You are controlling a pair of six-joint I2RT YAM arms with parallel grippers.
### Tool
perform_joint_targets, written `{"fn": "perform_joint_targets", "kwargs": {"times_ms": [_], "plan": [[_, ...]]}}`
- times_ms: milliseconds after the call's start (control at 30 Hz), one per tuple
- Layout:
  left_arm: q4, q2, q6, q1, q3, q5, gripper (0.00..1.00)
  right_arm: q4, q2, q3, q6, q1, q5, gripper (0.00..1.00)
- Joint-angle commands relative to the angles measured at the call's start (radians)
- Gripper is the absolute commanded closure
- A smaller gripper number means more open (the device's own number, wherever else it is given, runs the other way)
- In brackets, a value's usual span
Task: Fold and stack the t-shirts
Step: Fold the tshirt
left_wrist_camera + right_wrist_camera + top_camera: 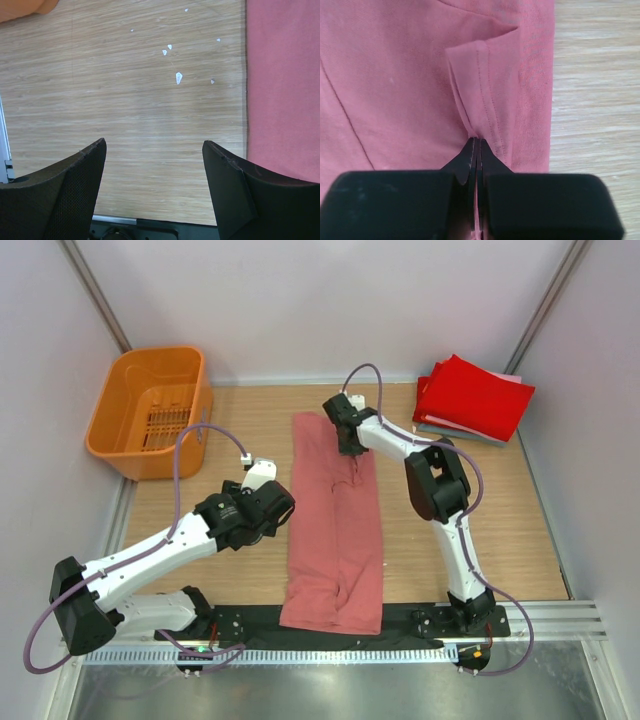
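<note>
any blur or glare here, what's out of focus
Top external: even light, sharp, no glare. Left wrist: table grain crisp, left gripper dark in the foreground. Right wrist: salmon-pink shirt stitching sharp, right gripper near-black, little detail.

Left arm point(150, 552) bent low, its left pincer point(155, 150) spread wide; right arm point(462, 540) stretched forward, right pincer point(476, 142) pinched tight.

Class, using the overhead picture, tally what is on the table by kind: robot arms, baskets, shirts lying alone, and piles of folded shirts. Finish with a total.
Robot arms: 2, the left arm and the right arm
Baskets: 1, the orange basket
Shirts lying alone: 1, the salmon-pink shirt
Piles: 1, the pile of folded shirts, red on top
Total: 5
</note>
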Motion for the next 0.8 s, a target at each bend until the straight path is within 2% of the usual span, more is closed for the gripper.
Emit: {"fn": "perform_joint_targets", "kwargs": {"times_ms": [0, 33, 67, 100, 200, 500, 767], "plan": [[0.000, -0.011, -0.009, 0.006, 0.028, -0.038, 0.21, 0.007, -0.103, -0.021, -0.024, -0.010, 0.000, 0.89], [0.002, -0.011, -0.009, 0.006, 0.028, -0.040, 0.21, 0.006, -0.109, -0.021, -0.029, -0.008, -0.015, 0.81], [0.000, -0.009, -0.009, 0.006, 0.028, -0.041, 0.21, 0.006, -0.114, -0.019, -0.037, -0.003, -0.030, 0.67], [0.002, -0.011, -0.009, 0.006, 0.028, -0.041, 0.21, 0.004, -0.115, -0.018, -0.040, 0.001, -0.024, 0.62], [0.000, -0.011, -0.011, 0.006, 0.028, -0.045, 0.21, -0.017, -0.115, 0.004, -0.049, 0.021, 0.002, 0.57], [0.000, -0.012, -0.011, 0.006, 0.030, -0.043, 0.21, -0.025, -0.123, -0.010, -0.053, 0.038, -0.001, 0.60], [-0.001, -0.009, -0.011, 0.006, 0.030, -0.045, 0.21, -0.060, -0.100, -0.027, -0.078, 0.043, 0.112, 0.64]]}}
